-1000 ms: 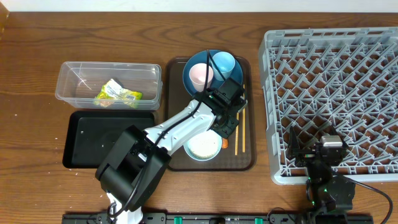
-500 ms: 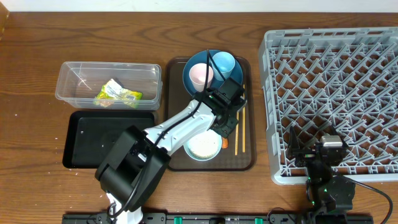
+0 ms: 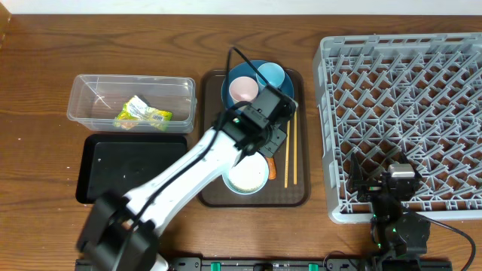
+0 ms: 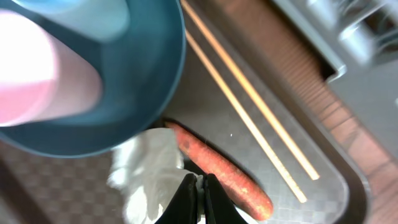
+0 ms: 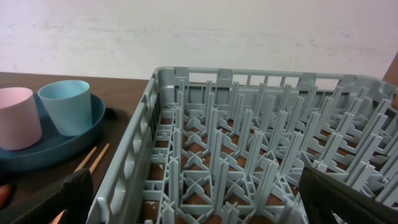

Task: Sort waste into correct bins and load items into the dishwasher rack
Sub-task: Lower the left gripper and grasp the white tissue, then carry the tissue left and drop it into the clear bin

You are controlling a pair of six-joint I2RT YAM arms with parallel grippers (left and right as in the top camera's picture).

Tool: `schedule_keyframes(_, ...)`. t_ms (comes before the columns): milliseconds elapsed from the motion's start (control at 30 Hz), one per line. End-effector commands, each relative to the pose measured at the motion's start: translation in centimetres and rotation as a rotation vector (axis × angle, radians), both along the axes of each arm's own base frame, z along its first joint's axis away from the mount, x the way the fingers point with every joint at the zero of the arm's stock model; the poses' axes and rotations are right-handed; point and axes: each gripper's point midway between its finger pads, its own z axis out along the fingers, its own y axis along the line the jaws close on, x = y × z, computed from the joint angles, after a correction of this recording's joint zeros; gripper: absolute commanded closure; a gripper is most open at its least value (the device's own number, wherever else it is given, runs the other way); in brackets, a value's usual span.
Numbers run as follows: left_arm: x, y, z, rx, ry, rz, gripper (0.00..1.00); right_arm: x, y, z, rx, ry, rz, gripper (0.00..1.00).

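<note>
table [image 3: 38,45]: dark brown wood | wall [image 5: 199,31]: plain white

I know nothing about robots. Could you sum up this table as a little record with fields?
left pincer: shut, apparently pinching white paper beside the carrot piece
right pincer: open, holding nothing, at the dishwasher rack
dark-blue plate: on the brown tray, carrying a pink cup and a light-blue cup
chopsticks: lying on the brown tray
clear tub: contains a yellow-green wrapper
</note>
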Motion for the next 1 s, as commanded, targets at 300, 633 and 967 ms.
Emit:
schedule_keyframes(300, 3.6, 7.4, 9.8, -0.036, -0.288, 0.238, 0.94, 0.0, -0.1, -0.1, -0.008, 0.002, -0.002, 0.01)
schedule_keyframes(633, 10.0, 15.8, 13.8, -0.109, -0.462, 0.502, 0.94, 0.0, -0.1, -0.1, -0.008, 0.002, -0.002, 0.01)
schedule_keyframes(967, 13.1, 24.3, 11.6, -0.075, -0.441, 0.735, 0.94, 0.0, -0.1, -0.1, -0.008, 0.002, -0.002, 0.01)
